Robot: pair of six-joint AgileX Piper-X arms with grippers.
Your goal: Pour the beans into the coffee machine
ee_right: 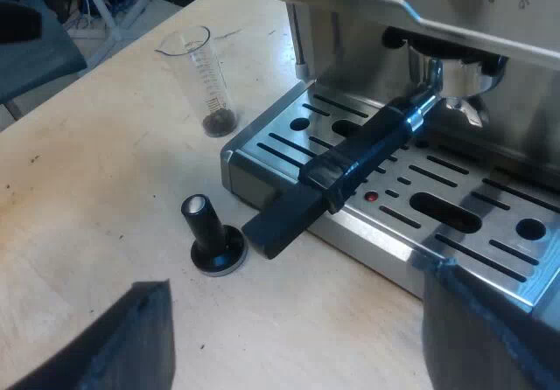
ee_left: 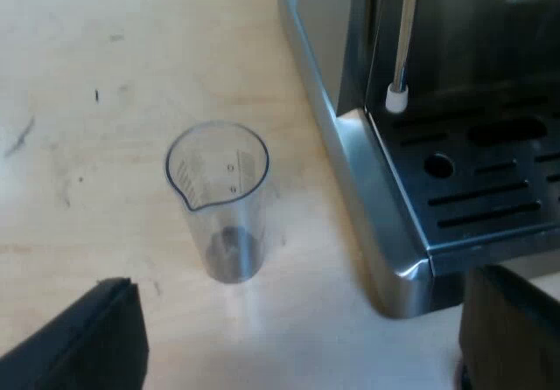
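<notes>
A clear measuring glass [ee_left: 219, 202] stands upright on the wooden table beside the espresso machine [ee_left: 367, 189], with a little dark layer of beans at its bottom. My left gripper [ee_left: 297, 359] hovers above and short of the glass, open, with nothing between its fingers [ee_left: 96, 342]. In the right wrist view the same glass [ee_right: 197, 80] stands off the corner of the drip tray [ee_right: 411, 202]. My right gripper [ee_right: 297, 355] is open over the table edge of the tray, holding nothing.
The metal holder [ee_right: 446, 75] is locked into the machine's front, its dark handle [ee_right: 350, 171] reaching out over the tray. A tamper with a black knob [ee_right: 214, 237] stands on the table by the handle's end. The steam wand [ee_left: 402, 49] hangs above the tray.
</notes>
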